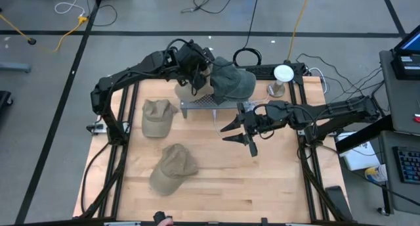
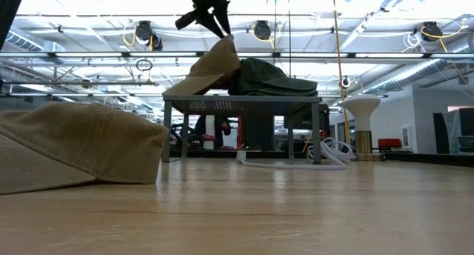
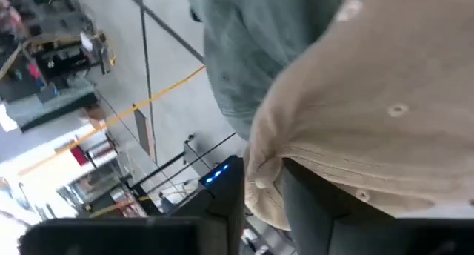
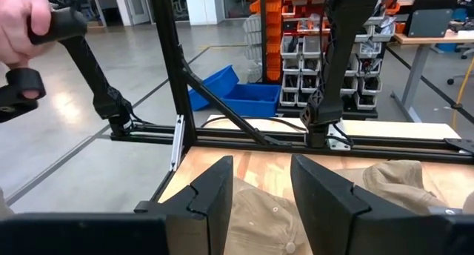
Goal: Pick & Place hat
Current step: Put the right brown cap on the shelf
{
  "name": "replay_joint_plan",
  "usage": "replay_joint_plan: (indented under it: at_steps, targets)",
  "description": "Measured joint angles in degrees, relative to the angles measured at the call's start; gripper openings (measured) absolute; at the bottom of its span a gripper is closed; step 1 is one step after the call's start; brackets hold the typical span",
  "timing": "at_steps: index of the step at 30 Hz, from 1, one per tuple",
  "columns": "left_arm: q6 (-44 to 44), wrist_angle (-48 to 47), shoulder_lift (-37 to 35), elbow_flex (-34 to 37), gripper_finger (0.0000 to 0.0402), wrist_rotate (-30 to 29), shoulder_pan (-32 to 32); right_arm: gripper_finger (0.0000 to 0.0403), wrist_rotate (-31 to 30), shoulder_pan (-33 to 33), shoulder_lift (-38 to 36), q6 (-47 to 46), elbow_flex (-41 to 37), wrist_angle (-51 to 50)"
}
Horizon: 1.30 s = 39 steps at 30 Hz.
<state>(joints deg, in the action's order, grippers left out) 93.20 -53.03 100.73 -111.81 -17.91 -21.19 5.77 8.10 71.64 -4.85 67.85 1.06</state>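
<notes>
A small grey metal stand (image 1: 200, 102) at the far middle of the table carries a dark green hat (image 1: 231, 81). A tan hat (image 2: 211, 70) rests with its lower edge on the stand (image 2: 244, 101) and leans against the green hat (image 2: 274, 77). My left gripper (image 2: 211, 21) is at the tan hat's raised top, with tan cloth between its fingers. Two more tan hats (image 1: 157, 115) (image 1: 174, 167) lie on the table. My right gripper (image 1: 231, 133) hovers open above the table's middle, nothing between its fingers (image 4: 259, 188). My left gripper has a bunched fold of the tan hat's cloth (image 3: 265, 177) between its two fingers, at the hat's highest point (image 2: 224, 41). The fingers come slanting down from above on the table's left. The hat stands tilted on the stand, propped on the green hat.
A white mushroom-shaped object (image 1: 283, 75) and a coil of cable (image 1: 247, 55) sit at the far right by the stand. Black frame rails (image 1: 118, 121) run along the table's sides. In the room beyond, a person's hand (image 4: 18, 25) grips a black handle.
</notes>
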Motion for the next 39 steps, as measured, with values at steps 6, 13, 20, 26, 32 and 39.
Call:
replay_joint_plan:
  at_steps: [6,13,20,26,32,39]
  targets:
    - [-8.4,6.4,0.0,0.0,0.0139,-0.6,0.0,0.013,0.0,-0.3,0.0,0.2,0.0,1.0]
    - [-20.4,10.2,-1.7,0.0,0.0168,-3.2,0.2,0.013,0.0,-0.3,0.0,0.1,0.0,0.9]
    - [-53.5,9.2,-3.4,0.0,0.0172,0.1,-1.4,0.013,0.0,-0.3,0.0,-1.8,0.0,0.9]
    - [-78.7,0.8,-3.3,0.0,0.0173,4.3,-5.0,0.013,0.0,-0.3,0.0,-2.0,0.0,0.9]
    - [-92.2,-6.1,-3.3,0.0,0.0173,7.4,-8.5,0.013,0.0,-0.3,0.0,-2.0,0.0,0.8]
    - [-96.0,-7.2,-3.5,3.0,0.0173,10.1,-10.4,0.013,0.0,-0.3,0.0,-2.0,0.0,0.8]
